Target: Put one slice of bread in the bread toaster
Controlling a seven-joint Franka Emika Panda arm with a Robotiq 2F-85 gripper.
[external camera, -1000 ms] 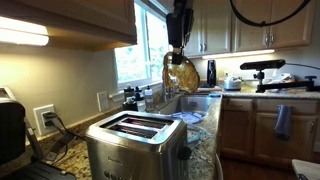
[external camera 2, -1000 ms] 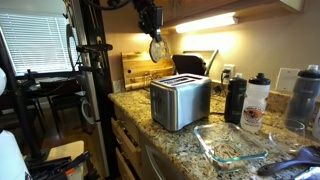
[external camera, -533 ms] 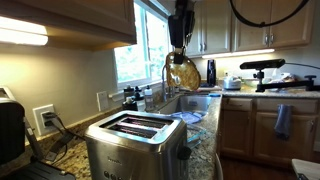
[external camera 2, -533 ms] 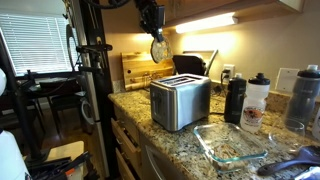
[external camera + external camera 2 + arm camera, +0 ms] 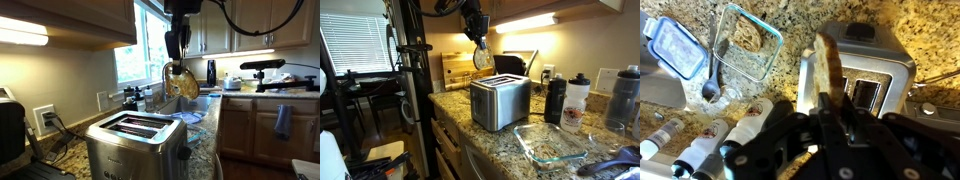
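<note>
My gripper (image 5: 177,60) is shut on the slice of bread (image 5: 183,80), a tan slice with a darker crust that hangs edge-down from the jaws. It also shows in an exterior view (image 5: 482,58) and in the wrist view (image 5: 823,70). The bread toaster (image 5: 135,146) is a brushed steel box with two long top slots and a black lever on its end. It stands on the granite counter below the slice (image 5: 500,100). In the wrist view the toaster (image 5: 872,70) lies right under the bread. The slice hangs well above the slots.
A clear glass dish (image 5: 550,143) lies on the counter in front of the toaster, with dark bottles (image 5: 556,98) beside it. A wooden board (image 5: 460,68) leans behind. A sink faucet (image 5: 166,85) and window stand beyond the toaster. A black appliance (image 5: 10,128) is at the counter's end.
The gripper with the bread has come down a little and shifted sideways towards the toaster.
</note>
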